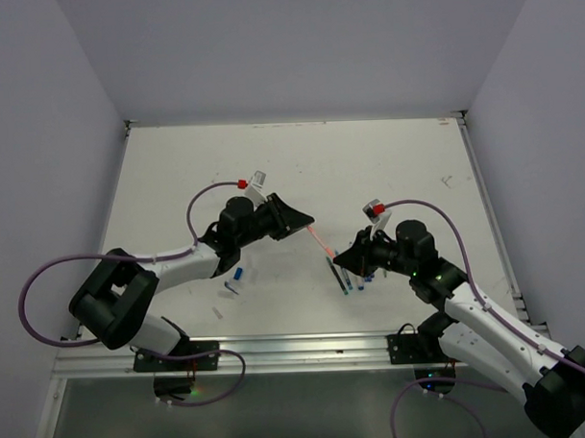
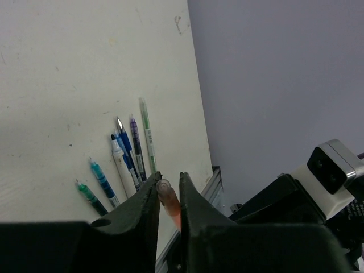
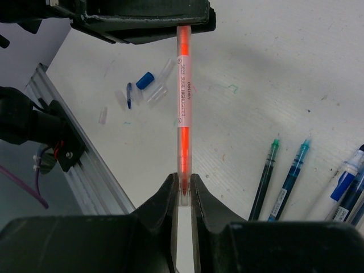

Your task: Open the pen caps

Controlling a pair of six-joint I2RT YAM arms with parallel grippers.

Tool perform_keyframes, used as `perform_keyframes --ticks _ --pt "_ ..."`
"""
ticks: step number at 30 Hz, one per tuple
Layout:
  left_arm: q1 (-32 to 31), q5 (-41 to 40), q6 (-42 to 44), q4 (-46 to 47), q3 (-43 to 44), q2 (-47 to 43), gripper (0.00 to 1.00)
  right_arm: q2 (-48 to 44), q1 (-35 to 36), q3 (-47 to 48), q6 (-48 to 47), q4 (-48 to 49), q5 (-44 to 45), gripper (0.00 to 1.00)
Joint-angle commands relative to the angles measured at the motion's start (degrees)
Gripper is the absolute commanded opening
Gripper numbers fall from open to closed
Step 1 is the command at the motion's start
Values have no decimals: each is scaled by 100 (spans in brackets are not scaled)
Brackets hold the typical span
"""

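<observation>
Orange-red pen (image 3: 182, 85) is held at both ends, left gripper (image 2: 169, 177) and right gripper (image 3: 182, 179) closed on it; a release by the right gripper is judged due next.

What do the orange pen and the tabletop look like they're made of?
Orange pen: probably translucent, glossy plastic; red ink shows through the barrel. Tabletop: matte off-white, maybe painted or laminated board; it shows scuffs and pen marks.
</observation>
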Motion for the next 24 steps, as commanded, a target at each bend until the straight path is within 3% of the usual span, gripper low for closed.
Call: perform_keyframes --ticks 1,4,7,9,12,13,16,17,24 --pt "21 172 58 517 120 -16 15 26 36 188 -109 -12 -172 0" --pt "21 216 119 596 76 -51 0 70 36 249 -135 -20 -155 0" --pt "12 295 207 597 49 -86 0 176 44 477 -267 -239 -58 2" --pt "12 330 312 579 -3 -121 0 254 27 592 -346 -293 3 19" --pt "3 322 400 500 -73 -191 0 527 36 864 -390 -354 30 34" --pt "3 313 409 491 -91 -226 0 736 36 1013 -399 -389 4 49" --pt "3 304 462 404 -100 -279 0 1001 44 1198 -399 -433 38 74" --pt "3 304 488 386 -92 -297 0 1089 36 1277 -356 -442 56 98" --pt "3 322 532 324 -109 -429 0 1441 97 1410 -197 -320 -66 99"
